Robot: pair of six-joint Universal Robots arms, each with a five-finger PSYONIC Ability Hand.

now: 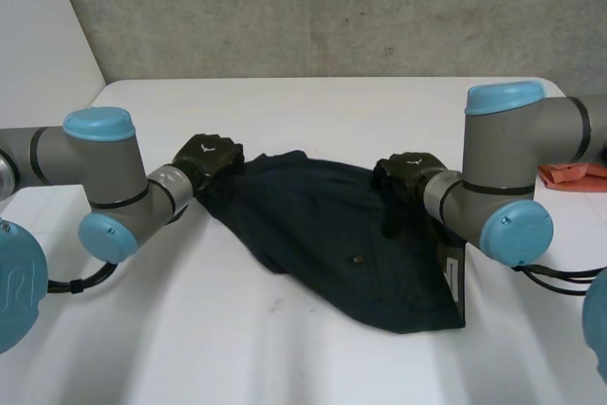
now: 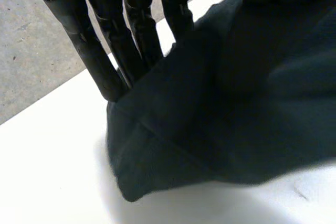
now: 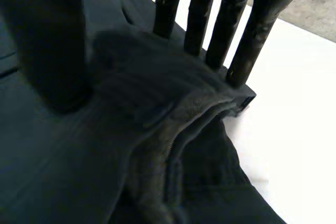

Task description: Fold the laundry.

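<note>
The dark garment point(image 1: 332, 234) lies spread on the white table point(image 1: 285, 358). The left hand point(image 1: 211, 156) pinches its far left corner and the right hand point(image 1: 406, 175) is open over its far right edge, straight fingers point(image 2: 100, 61) apart from thumb, presumably to draw that edge over in a fold.

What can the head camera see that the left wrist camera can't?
Head view: both arms, the right robot hand open over the dark garment at its other edge, a button on it, and a red cloth at the edge of the table. Left wrist view: the left robot hand up close, straight fingers pinching a folded edge. Both: the garment, the table, the left robot hand.
</note>
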